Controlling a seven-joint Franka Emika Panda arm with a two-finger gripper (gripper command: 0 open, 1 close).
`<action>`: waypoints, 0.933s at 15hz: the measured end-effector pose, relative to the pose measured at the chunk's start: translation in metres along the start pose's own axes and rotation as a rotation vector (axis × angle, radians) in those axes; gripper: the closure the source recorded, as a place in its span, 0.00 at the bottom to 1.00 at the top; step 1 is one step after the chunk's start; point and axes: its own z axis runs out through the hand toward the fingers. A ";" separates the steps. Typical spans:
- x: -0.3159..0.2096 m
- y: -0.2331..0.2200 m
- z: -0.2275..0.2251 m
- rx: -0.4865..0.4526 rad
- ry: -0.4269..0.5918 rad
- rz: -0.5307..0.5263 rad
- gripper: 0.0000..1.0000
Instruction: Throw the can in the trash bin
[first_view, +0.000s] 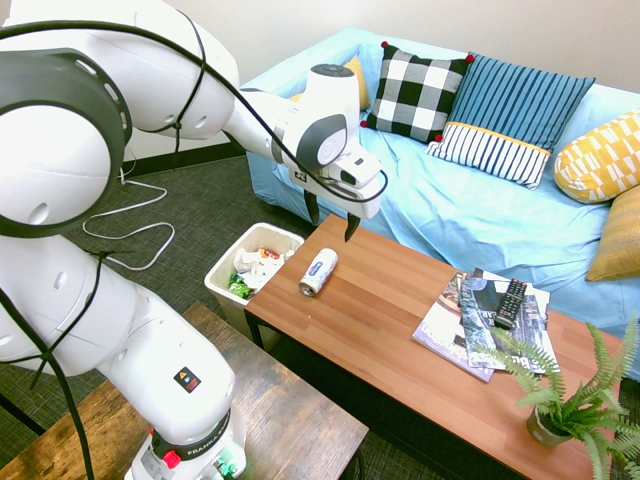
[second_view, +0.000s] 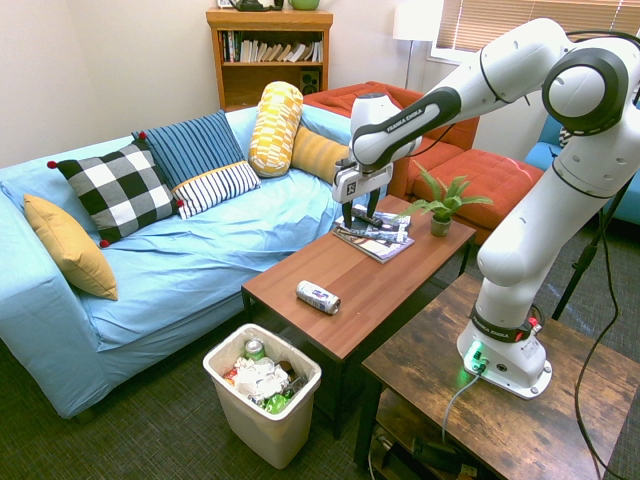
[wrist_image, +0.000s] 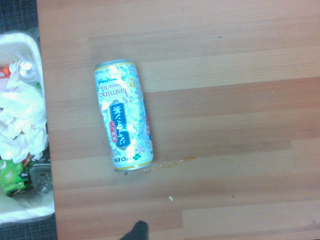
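- Can (first_view: 318, 272) on its side on the wooden coffee table (first_view: 400, 330), near the end that borders the trash bin; in the wrist view (wrist_image: 123, 116) blue markings and the word "Jasmine" legible, with a thin wet trail on the wood by one end.
- Trash bin (first_view: 225, 268) on the carpet at the table's end, at about 9 o'clock from the can in the first exterior view — white, green and red rubbish inside, plus another can (second_view: 255, 349) on top.
- Gripper (first_view: 331, 217) above the table, at about 12 o'clock from the can, well clear of it — fingers spread, pointing down, holding nothing.
- Magazines (first_view: 470, 318) with a remote (first_view: 510, 303) on them further along the table; potted fern (first_view: 570, 395) at the far end.
- Blue sofa (first_view: 470, 215) with cushions behind the table.
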 end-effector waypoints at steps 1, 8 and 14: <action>0.000 -0.001 0.000 0.000 -0.001 0.000 0.00; -0.004 -0.039 0.063 0.027 0.007 -0.051 0.00; -0.022 -0.080 0.137 0.015 -0.002 -0.119 0.00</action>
